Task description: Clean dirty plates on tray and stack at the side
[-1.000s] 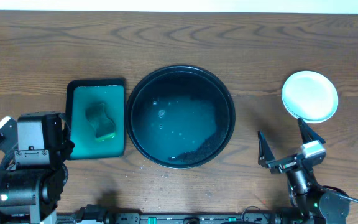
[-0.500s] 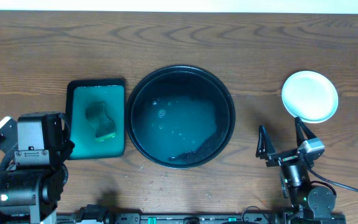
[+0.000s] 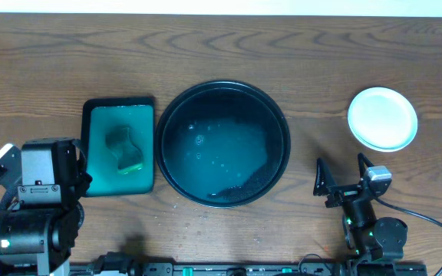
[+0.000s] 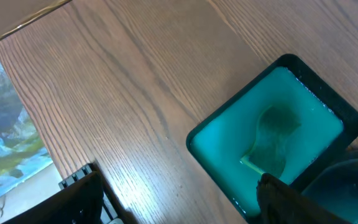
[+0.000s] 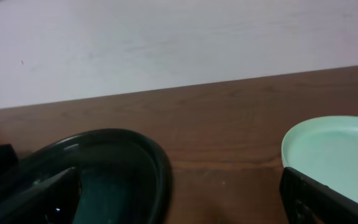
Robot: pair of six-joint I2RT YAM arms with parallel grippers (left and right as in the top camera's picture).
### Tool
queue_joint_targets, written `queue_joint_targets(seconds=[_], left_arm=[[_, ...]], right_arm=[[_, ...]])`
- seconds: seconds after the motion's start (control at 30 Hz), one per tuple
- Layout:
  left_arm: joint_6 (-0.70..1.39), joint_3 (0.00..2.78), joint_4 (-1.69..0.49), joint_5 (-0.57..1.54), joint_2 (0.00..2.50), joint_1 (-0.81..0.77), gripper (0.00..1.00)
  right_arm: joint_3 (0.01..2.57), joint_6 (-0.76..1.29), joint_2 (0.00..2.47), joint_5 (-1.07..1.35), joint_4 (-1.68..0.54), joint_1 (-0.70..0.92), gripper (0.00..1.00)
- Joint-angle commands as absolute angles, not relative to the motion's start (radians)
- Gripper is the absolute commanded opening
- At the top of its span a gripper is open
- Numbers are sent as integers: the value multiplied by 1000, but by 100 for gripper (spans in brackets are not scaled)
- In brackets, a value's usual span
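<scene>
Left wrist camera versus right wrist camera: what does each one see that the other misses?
Only the left wrist view shows most of the small rectangular tray with the green inside, and the green sponge lying in it. Only the right wrist view shows a pale green plate sitting on the table at the right, and the pale wall behind the table. Both show the wooden table and part of the big black tray, though the left wrist view catches only a sliver of it at the lower right corner.
</scene>
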State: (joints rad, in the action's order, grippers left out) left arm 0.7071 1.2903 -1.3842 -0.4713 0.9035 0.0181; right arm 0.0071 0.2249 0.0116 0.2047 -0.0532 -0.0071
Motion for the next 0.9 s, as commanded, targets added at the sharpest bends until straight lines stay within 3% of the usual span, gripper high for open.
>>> queue_joint_targets(seconds=[0.0, 0.87], left_arm=[[712, 1291, -1387, -491, 909, 23, 80], [712, 1291, -1387, -491, 909, 23, 80]], right_arm=[[5, 162, 5, 191, -60, 2, 99], [6, 220, 5, 147, -64, 2, 99]])
